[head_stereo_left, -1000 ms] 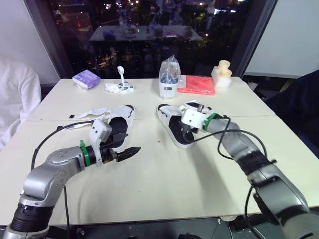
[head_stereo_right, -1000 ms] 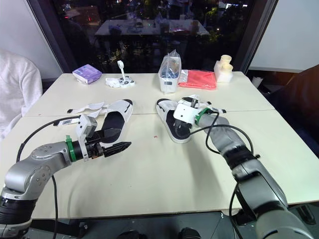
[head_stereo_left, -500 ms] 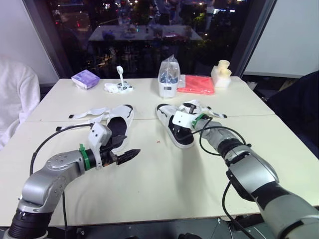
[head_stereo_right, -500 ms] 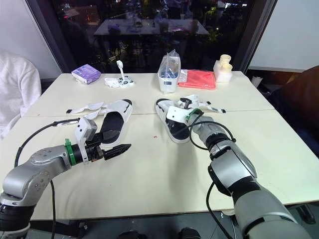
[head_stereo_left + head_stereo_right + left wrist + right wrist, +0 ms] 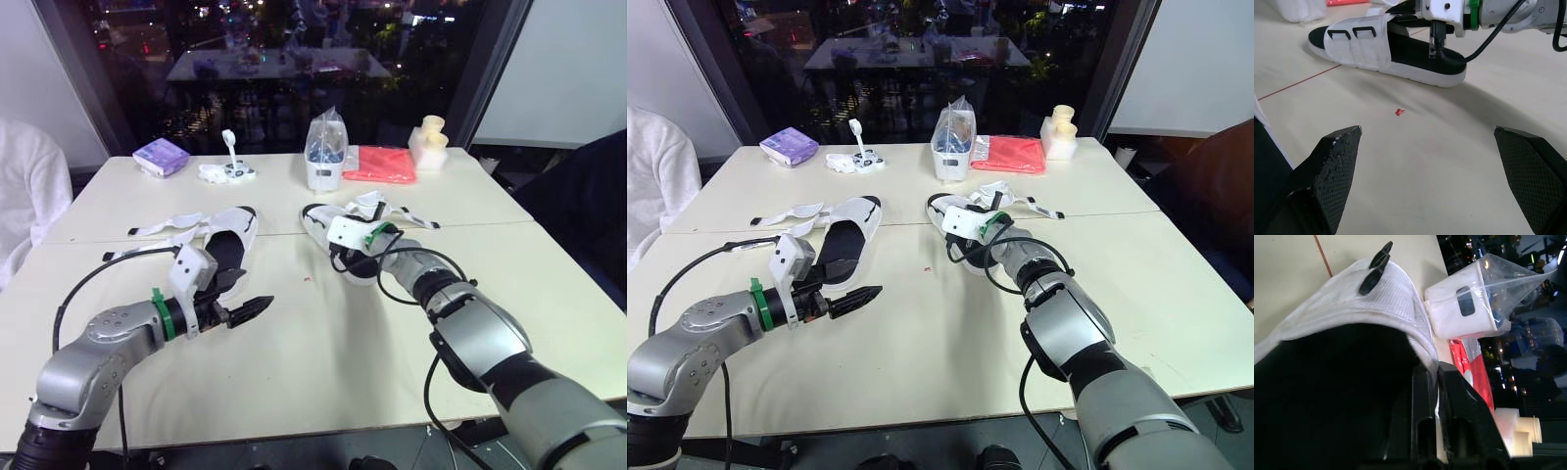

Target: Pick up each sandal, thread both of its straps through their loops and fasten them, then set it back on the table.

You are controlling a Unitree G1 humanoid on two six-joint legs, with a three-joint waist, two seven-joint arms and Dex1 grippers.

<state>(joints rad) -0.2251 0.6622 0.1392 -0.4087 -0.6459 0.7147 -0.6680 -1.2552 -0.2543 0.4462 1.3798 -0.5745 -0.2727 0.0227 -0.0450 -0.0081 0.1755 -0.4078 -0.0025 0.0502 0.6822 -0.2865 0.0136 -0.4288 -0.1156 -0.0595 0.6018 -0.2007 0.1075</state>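
The right sandal (image 5: 331, 227), white with a black footbed, lies at mid-table, its loose straps (image 5: 389, 209) spread toward the far side. My right gripper (image 5: 1435, 43) is down on it. Its fingers (image 5: 1459, 431) are shut on the edge of the white mesh upper (image 5: 1386, 303). The left sandal (image 5: 229, 251) rests flat to the left, its straps (image 5: 162, 224) lying open on the table. My left gripper (image 5: 253, 309) hovers open just in front of that sandal, pointing toward the right sandal and holding nothing.
Along the far edge stand a clear bag in a white tub (image 5: 323, 157), a red cloth (image 5: 382, 164), white containers (image 5: 428, 143), a purple pack (image 5: 161, 155) and small white parts (image 5: 227, 171). A person in white (image 5: 24, 196) sits at the left.
My right gripper has slid left over the right sandal and shut on its upper. The left arm has stayed put. The camera has shifted slightly.
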